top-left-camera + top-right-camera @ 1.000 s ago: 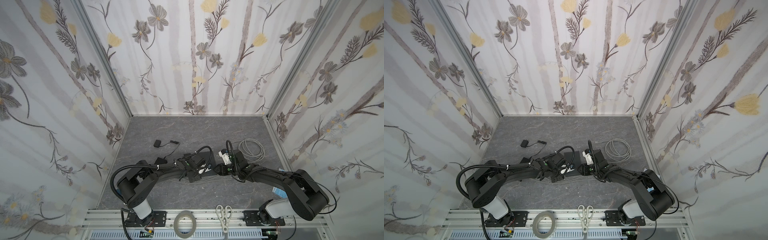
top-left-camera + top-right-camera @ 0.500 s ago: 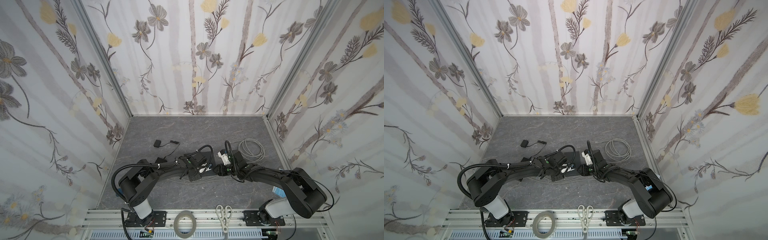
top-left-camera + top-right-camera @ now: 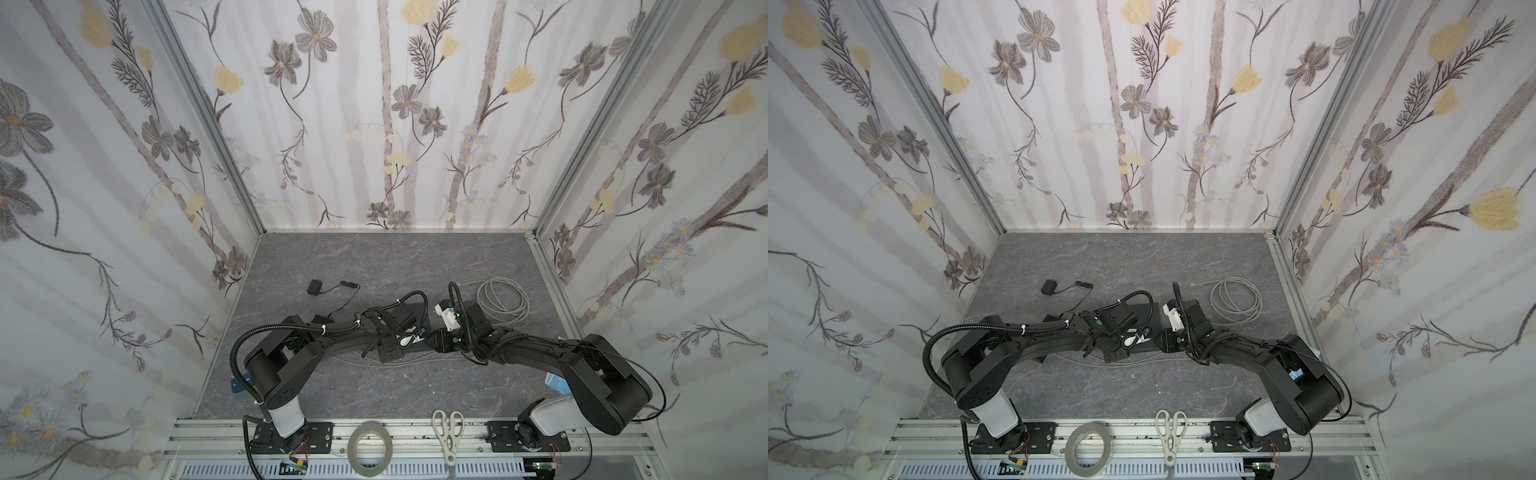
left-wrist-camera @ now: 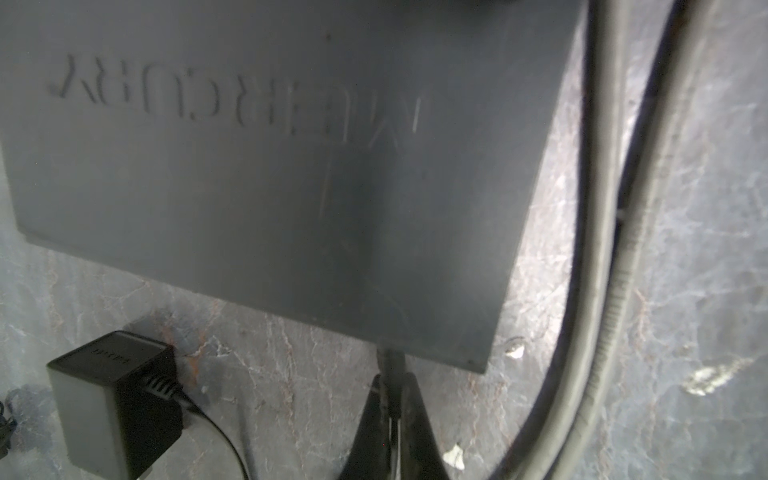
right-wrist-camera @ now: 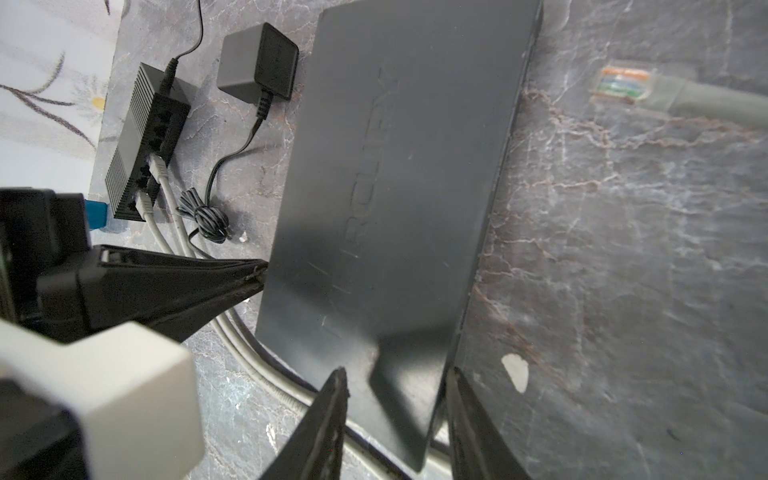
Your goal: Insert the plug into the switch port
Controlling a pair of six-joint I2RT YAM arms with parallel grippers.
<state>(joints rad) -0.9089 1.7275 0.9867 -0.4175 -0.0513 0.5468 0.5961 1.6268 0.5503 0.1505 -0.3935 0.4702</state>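
1. Where the left gripper (image 4: 390, 388) comes to its tips, the jaws are pressed together on the plug (image 4: 390, 362), a short dark stub.
2. The plug's far end meets the edge of the switch (image 4: 291, 187) near one corner. Whether it sits in a port cannot be told, as the port face is hidden.
3. In the right wrist view, that gripper's tips touch the switch's long side.
4. The right gripper (image 5: 397, 390) has its jaws spread part way, and the switch's near corner shows between them. One fingertip (image 5: 336, 399) lies over the top face, its partner by the side edge. Whether either presses on the switch cannot be told.
5. The switch lies flat on the table (image 4: 685, 291), lettered face up. In both top views it sits between the two arms, mostly hidden by them.
6. Just beside it rests an adapter (image 4: 112, 407) with its cord trailing off. Two grey cables (image 4: 602, 208) curve past the switch's end.
7. Farther off, a loose connector (image 5: 623, 85) on a grey lead lies apart from the switch. A coil (image 3: 500, 301) sits near the right wall.
8. Scissors (image 3: 448, 432) and tape (image 3: 371, 446) rest on the front rail.
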